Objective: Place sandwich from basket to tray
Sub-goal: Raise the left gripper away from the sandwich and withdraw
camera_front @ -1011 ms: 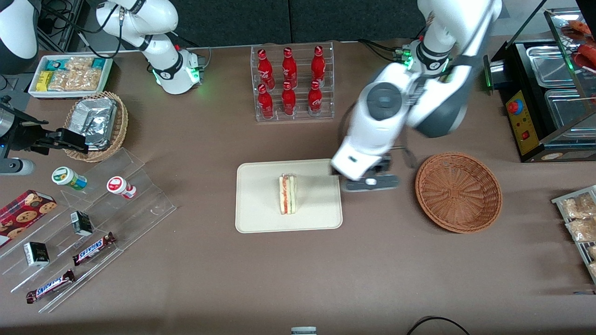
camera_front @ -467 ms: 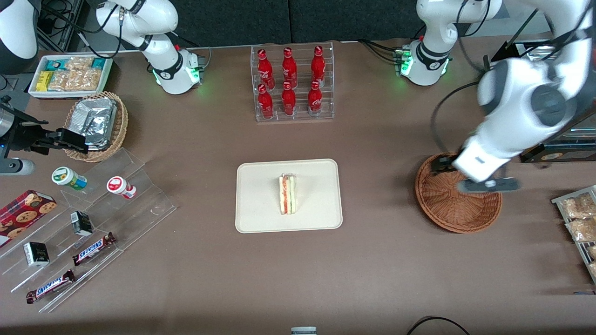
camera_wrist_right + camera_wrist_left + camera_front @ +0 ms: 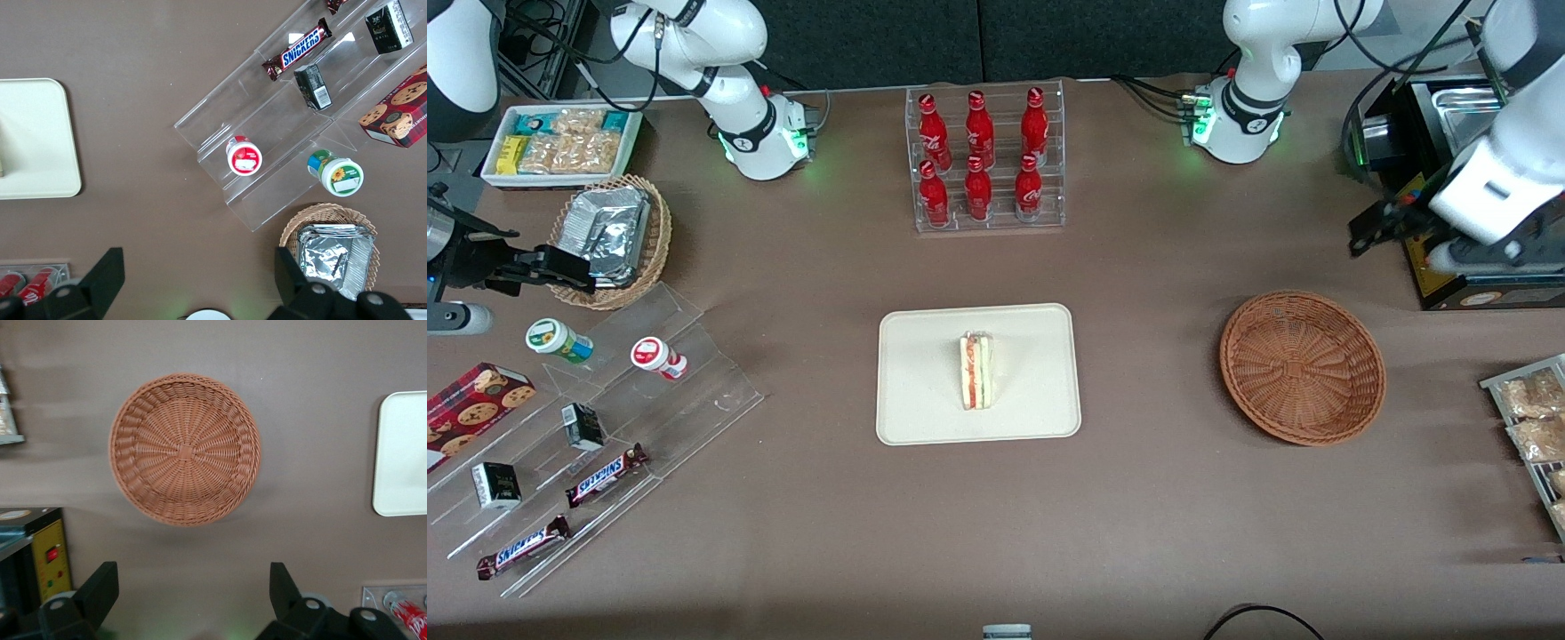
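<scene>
You have one sandwich (image 3: 976, 371), one tray (image 3: 925, 400) and one reddish-brown basket (image 3: 1303, 366) to track. Farther from the front camera than the tray, a clear rack holds six red bottles (image 3: 979, 158). Toward the parked arm's end lie two Snickers bars (image 3: 607, 475) on clear steps.

The sandwich is a pale bread wedge standing on edge at the middle of the cream tray, its red-orange and green layers facing up. The basket holds nothing and sits well apart from the tray, toward the working arm's end.

Your gripper (image 3: 190, 587) hangs high above the table by the black appliance (image 3: 1432, 213), its two dark fingers (image 3: 100, 590) spread wide with nothing between them. Everything rests on a brown tablecloth (image 3: 1156, 516).
</scene>
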